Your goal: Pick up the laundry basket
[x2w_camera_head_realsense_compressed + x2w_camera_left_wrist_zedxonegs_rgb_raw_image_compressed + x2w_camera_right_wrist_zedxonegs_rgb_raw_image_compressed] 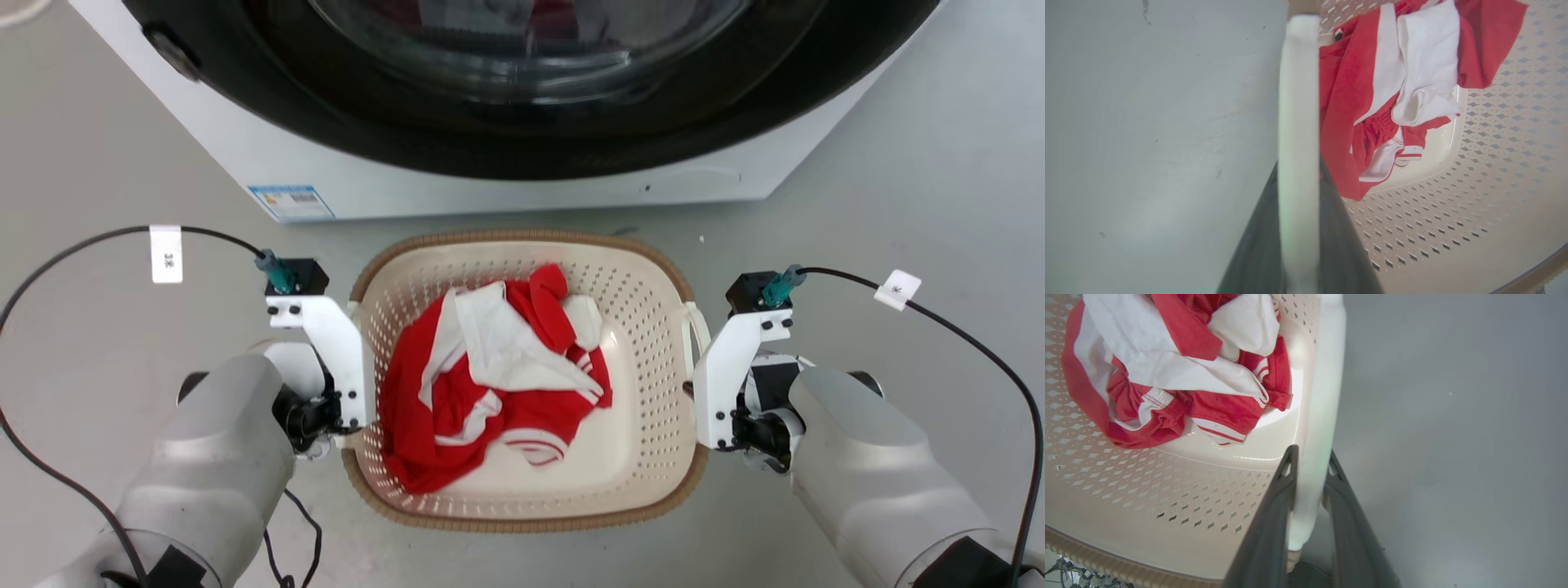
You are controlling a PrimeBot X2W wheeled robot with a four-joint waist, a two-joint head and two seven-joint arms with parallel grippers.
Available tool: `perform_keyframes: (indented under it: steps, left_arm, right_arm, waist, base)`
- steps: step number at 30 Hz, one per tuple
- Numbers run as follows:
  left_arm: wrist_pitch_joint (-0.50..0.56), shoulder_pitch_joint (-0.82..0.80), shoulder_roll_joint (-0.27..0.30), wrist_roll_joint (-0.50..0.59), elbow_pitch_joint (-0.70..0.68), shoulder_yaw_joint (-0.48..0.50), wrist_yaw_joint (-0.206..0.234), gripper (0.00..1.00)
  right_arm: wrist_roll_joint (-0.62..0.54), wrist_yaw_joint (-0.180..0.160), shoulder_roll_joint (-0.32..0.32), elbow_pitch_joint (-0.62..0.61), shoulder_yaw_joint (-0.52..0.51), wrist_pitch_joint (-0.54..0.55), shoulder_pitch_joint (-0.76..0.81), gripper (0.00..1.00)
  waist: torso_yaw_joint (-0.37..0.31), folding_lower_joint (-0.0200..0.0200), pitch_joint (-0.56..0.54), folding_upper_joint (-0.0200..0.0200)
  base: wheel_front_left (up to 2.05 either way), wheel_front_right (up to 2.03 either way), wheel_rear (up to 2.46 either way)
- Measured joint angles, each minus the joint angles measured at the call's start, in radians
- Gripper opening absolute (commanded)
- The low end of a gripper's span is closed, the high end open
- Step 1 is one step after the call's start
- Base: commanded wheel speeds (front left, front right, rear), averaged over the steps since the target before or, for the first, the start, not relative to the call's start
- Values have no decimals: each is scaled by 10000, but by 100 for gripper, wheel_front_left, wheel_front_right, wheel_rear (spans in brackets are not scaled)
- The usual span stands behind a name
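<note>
The laundry basket (522,238), cream perforated plastic with a brown woven rim, sits on the grey floor in front of the washing machine. It holds red and white clothes (490,376). My two arms flank it, one at each side handle. In the left wrist view my left gripper (1298,171) has its dark fingers pressed on either side of the white left handle (1298,102). In the right wrist view my right gripper (1310,457) clamps the white right handle (1323,396) the same way. I cannot tell whether the basket is off the floor.
A white washing machine (506,184) with a big dark round door stands just behind the basket. Black cables (73,245) loop from both wrists over the floor. Grey floor (898,204) spreads to both sides.
</note>
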Motion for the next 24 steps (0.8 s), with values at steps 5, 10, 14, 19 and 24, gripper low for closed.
perform_keyframes:
  steps: [5,10,14,19,24]
  left_arm:
    - [510,286,-58,-351,100,-148,0,0]
    - [918,466,-176,-667,182,-244,0,0]
    - [1080,628,-232,-836,228,-309,0,0]
    - [1325,872,-326,-1043,284,-414,2,0]
    - [1505,1015,-366,-1202,311,-510,4,0]
  right_arm:
    - [276,0,-44,13,142,610,187,0]
    - [485,0,-142,40,230,1072,226,0]
    - [629,0,-155,109,297,1436,274,0]
    - [803,-2,-173,234,337,1908,394,0]
    - [936,-2,-167,328,341,2307,447,0]
  waist:
    - [51,0,-801,0]
    - [127,0,-1509,0]
    - [196,-1,-2018,0]
    - [261,-1,-2639,0]
    - [291,-1,-3084,0]
  base:
    - [0,0,0]
    - [0,0,0]
    - [0,0,0]
    - [0,0,0]
    - [0,0,0]
